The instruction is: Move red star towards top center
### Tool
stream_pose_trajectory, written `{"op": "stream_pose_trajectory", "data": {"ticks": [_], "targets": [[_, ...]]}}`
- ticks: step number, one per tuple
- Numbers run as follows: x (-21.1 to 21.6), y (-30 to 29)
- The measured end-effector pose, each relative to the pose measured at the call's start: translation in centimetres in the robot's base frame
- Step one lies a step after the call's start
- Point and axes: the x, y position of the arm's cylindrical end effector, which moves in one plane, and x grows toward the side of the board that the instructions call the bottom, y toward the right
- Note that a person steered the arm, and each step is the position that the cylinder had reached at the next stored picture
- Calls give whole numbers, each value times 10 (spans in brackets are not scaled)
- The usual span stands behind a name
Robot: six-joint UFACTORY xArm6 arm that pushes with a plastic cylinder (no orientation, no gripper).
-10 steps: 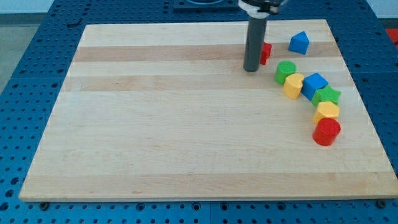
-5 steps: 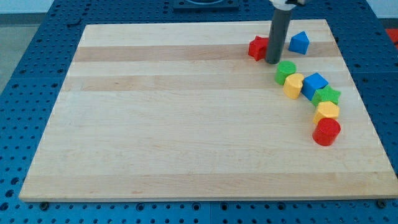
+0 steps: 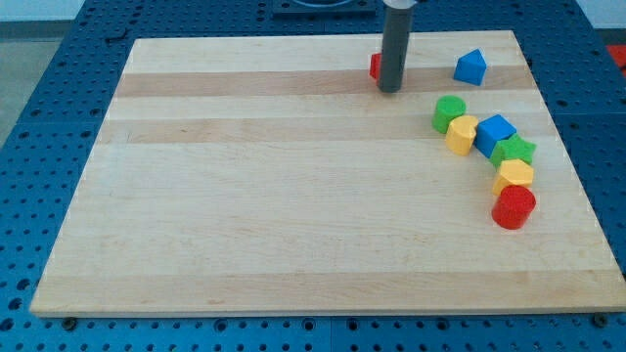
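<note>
Pale wood worktop (image 3: 293,225) on a blue perforated base (image 3: 59,98), even indoor light.

Worktop is a light board of glued strips, grain running across the view, a slightly darker band near the view's top. Blue base plate shows on all sides, covered in a regular grid of small holes. A sliver of light grey surface shows at the view's top left and top right corners. Lighting is soft and diffuse, shadows faint. No walls, windows or furniture can be made out.
</note>
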Motion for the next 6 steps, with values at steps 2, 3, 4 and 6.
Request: {"op": "stream_pose_trajectory", "data": {"ticks": [2,3,4,6], "targets": [[-35,21],[-40,-2],[-40,-22],[-71,6]]}}
